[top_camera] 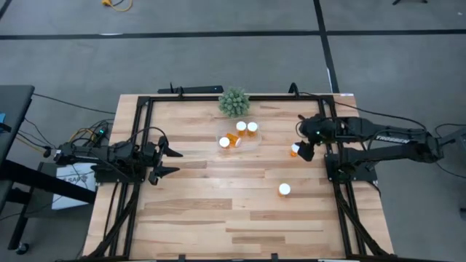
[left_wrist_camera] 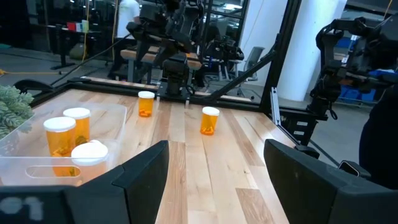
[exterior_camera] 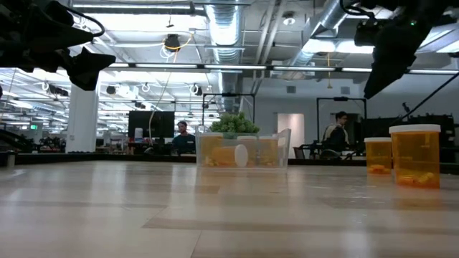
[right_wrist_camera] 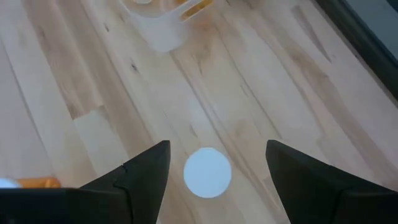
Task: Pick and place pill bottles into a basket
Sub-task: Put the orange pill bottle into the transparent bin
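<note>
High view: basket (top_camera: 239,140) near the desk (top_camera: 218,211) centre holds pill bottles (top_camera: 241,126); two bottles stand outside it; left gripper (top_camera: 173,161) waits at the left edge, jaws released. Low view: two bottles (exterior_camera: 414,155) stand right of the basket. Right wrist view: right gripper (right_wrist_camera: 214,171), jaws released, hovers over one white cap (right_wrist_camera: 207,172).

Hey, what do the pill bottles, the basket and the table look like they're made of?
Pill bottles: probably translucent orange plastic, since light passes through; caps look like opaque white plastic, matte. Basket: likely clear, glossy plastic; the bottles inside show through its walls. Table: wood, apparently joined light planks with visible grain and a smooth, faintly shiny finish.
</note>
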`<state>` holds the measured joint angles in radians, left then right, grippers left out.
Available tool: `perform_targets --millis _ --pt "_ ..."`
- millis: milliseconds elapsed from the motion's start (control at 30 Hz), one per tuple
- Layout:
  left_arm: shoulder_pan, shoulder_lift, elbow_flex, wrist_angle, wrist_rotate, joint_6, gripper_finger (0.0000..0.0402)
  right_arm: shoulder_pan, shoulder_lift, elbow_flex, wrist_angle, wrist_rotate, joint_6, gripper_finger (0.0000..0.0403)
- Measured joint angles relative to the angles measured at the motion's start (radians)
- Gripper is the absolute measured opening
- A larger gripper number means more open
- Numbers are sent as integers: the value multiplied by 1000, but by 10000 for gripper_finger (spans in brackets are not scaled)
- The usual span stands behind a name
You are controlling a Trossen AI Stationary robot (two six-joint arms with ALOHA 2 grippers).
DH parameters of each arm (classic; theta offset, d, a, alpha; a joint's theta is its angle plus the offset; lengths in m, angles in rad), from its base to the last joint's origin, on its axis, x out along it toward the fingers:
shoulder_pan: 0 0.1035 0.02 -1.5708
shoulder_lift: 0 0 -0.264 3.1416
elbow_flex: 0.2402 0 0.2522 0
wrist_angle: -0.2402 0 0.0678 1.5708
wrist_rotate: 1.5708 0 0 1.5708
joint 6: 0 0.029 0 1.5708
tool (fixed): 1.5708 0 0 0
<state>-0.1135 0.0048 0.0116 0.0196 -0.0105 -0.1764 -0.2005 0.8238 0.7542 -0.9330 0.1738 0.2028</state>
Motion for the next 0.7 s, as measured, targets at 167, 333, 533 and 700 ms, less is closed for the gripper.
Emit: perform_targets --millis 167,333,533,700 --pt "0 0 0 0 0 0 254 0 0 -6 1 2 0 260" --pt "0 0 0 0 0 0 254 0 0 -6 4 3 -3 260" --pt "0 0 0 0 0 0 254 21 -72 -2 14 -40 -17 260" --pt "0 0 0 0 0 0 254 42 -121 10 118 -47 87 260"
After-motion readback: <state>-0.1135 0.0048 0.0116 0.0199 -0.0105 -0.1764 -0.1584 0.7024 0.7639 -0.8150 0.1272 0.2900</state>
